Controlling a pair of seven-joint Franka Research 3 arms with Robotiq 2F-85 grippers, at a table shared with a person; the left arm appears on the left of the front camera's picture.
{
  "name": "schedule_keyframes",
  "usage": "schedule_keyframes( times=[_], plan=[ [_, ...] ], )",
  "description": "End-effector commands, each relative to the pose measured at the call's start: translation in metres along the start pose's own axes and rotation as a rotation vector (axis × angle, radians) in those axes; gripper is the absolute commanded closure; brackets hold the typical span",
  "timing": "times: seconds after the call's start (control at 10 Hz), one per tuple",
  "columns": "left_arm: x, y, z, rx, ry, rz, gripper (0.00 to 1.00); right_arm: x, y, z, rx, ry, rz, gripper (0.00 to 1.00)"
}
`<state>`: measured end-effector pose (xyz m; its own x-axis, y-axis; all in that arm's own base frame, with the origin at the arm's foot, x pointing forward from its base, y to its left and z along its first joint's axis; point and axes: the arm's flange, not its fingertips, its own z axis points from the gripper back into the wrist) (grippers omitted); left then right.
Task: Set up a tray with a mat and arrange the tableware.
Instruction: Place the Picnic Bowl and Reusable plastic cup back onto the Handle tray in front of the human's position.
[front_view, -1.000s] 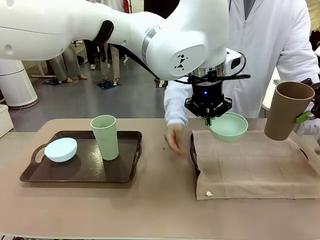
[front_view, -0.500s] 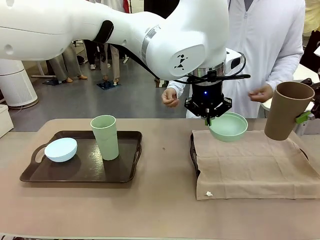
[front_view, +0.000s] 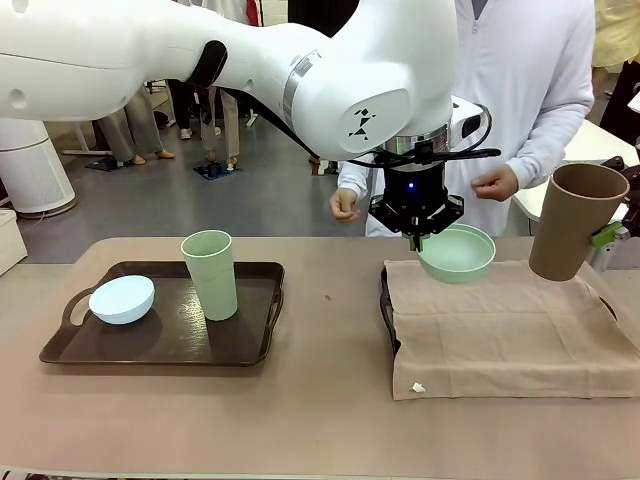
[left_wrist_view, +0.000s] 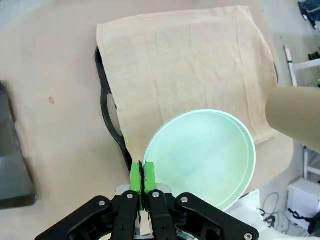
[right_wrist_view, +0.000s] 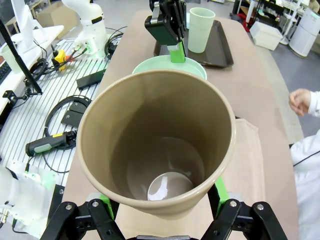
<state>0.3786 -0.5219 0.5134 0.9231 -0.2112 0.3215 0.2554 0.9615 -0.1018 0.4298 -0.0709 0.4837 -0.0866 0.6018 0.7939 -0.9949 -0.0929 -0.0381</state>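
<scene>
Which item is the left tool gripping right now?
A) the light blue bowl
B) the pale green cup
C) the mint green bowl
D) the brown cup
C: the left tool is shut on the rim of the mint green bowl over the mat. The brown cup is in the right tool, and the pale green cup and light blue bowl stand on the other tray.

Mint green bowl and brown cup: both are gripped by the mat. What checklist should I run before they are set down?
1. Left gripper shut on mint green bowl rim: ok.
2. Right gripper shut on brown cup: ok.
3. Mat lies flat over the tray, bare beneath the bowl: ok.
4. Person's hands off the mat: ok.
5. Gap between bowl and mat: bowl is held well above the mat.
</scene>
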Motion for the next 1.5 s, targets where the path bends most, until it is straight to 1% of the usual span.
schedule_keyframes(
  times=[0.0,0.1,0.2,0.3,0.4,0.7,0.9,1.1,1.4],
  plan=[
    [0.001,0.000,0.002,0.006,-0.007,-0.014,1.00,0.002,-0.002,0.002,-0.003,0.004,0.003,1.00],
    [0.001,0.000,0.002,0.006,-0.007,-0.014,1.00,0.002,-0.002,0.002,-0.003,0.004,0.003,1.00],
    [0.000,0.000,0.000,0.000,0.000,0.000,0.98,0.000,0.000,0.000,0.000,0.000,0.000,0.15],
    [0.014,0.006,-0.023,0.000,0.019,-0.005,0.98,-0.019,-0.010,-0.008,0.043,-0.034,0.030,0.15],
    [0.025,0.007,-0.042,-0.008,0.019,-0.009,0.98,-0.035,-0.018,-0.016,0.062,-0.069,0.031,0.15],
    [0.048,0.004,-0.100,0.007,0.047,-0.013,0.98,-0.077,-0.033,-0.037,0.069,-0.105,0.074,0.15],
    [0.056,0.004,-0.126,-0.002,0.077,-0.012,0.98,-0.098,-0.039,-0.047,0.053,-0.099,0.064,0.15],
    [0.057,0.001,-0.139,0.007,0.124,-0.018,0.98,-0.109,-0.049,-0.049,0.018,-0.057,0.092,0.15],
    [0.056,-0.002,-0.158,0.020,0.152,-0.022,0.98,-0.124,-0.062,-0.054,0.039,-0.033,0.040,0.15]
  ],
)
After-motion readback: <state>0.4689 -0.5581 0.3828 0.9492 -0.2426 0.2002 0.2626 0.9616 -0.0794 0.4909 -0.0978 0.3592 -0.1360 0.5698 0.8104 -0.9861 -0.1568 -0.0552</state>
